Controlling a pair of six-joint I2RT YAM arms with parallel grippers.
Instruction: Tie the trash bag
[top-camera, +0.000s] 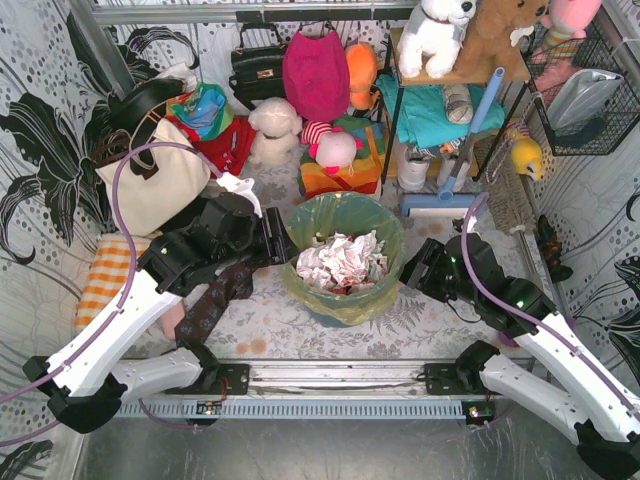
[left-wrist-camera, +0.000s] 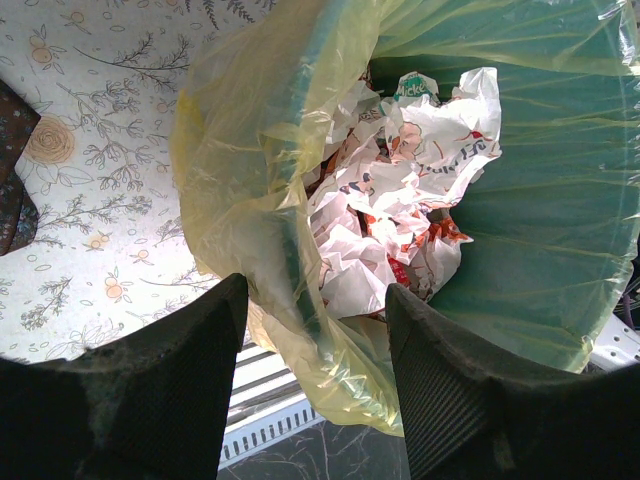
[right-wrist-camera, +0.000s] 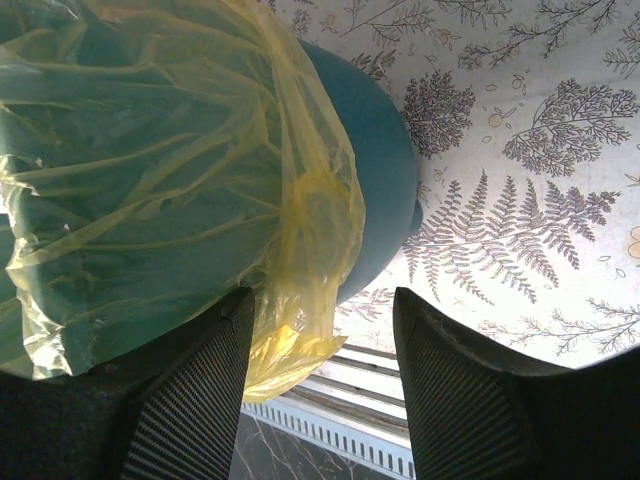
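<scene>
The trash bag (top-camera: 345, 300) lines a round teal bin in the middle of the floral table, its yellow-green plastic folded down over the rim and crumpled white paper (top-camera: 342, 262) filling it. My left gripper (top-camera: 284, 246) is at the bin's left rim, open. In the left wrist view its jaws (left-wrist-camera: 315, 305) straddle the bag's hanging fold (left-wrist-camera: 350, 370) without pinching it, with the paper (left-wrist-camera: 400, 170) beyond. My right gripper (top-camera: 410, 268) is at the bin's right side, open. In the right wrist view, a bunched yellow flap (right-wrist-camera: 300, 330) hangs between its jaws (right-wrist-camera: 320, 310), next to the left finger, beside the teal bin (right-wrist-camera: 385, 170).
A cream tote bag (top-camera: 155, 180) stands at the back left. A dark patterned cloth (top-camera: 215, 300) and an orange-striped cloth (top-camera: 105, 275) lie on the left. Plush toys, handbags and a shelf (top-camera: 450, 100) crowd the back. A metal rail (top-camera: 330, 380) runs along the near edge.
</scene>
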